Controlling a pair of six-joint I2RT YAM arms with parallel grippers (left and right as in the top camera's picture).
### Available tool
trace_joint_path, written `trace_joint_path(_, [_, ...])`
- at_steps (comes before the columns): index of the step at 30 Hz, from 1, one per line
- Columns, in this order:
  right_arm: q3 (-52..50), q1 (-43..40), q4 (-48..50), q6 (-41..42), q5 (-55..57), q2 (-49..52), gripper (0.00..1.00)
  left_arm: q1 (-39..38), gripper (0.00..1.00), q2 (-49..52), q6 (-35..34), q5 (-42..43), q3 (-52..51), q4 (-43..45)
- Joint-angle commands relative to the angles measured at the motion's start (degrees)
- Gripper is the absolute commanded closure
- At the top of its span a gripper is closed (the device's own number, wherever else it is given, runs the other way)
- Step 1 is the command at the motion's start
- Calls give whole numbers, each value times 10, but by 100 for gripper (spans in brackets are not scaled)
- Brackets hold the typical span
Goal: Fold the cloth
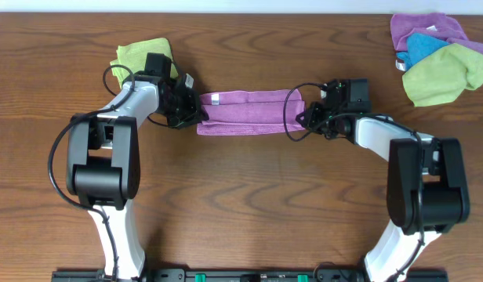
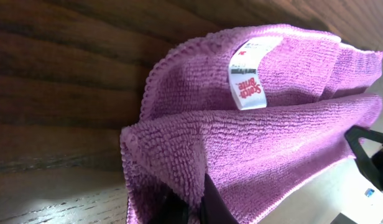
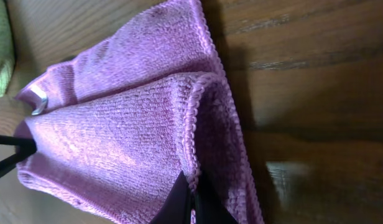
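The magenta-purple cloth (image 1: 245, 111) lies as a long folded strip across the middle of the table, its white tag (image 1: 215, 99) near the left end. My left gripper (image 1: 188, 106) is shut on the strip's left end, and in the left wrist view the cloth (image 2: 272, 143) bunches over the gripper (image 2: 201, 208) with the tag (image 2: 247, 78) facing up. At the right end my right gripper (image 1: 308, 116) is shut on the hemmed edge. The right wrist view shows the cloth (image 3: 117, 137) pinched between the closed fingers of that gripper (image 3: 191, 202).
A lime-green cloth (image 1: 141, 55) lies behind the left arm. At the back right corner sits a pile of purple (image 1: 426, 30), blue (image 1: 426, 47) and lime-green (image 1: 445, 74) cloths. Bare wooden table (image 1: 249, 196) stretches in front of the strip.
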Motion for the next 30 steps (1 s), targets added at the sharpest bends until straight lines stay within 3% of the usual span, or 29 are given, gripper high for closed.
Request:
trace_joint_path(1, [14, -3, 3, -8, 19, 7, 99, 6, 94, 5, 5, -15, 19, 1])
trace_joint_path(12, [85, -3, 3, 0, 11, 7, 99, 7, 94, 5, 6, -30, 109, -4])
trace_joint_path(30, [87, -7, -43, -26, 49, 13, 98, 6, 94, 31, 11, -48, 110, -11])
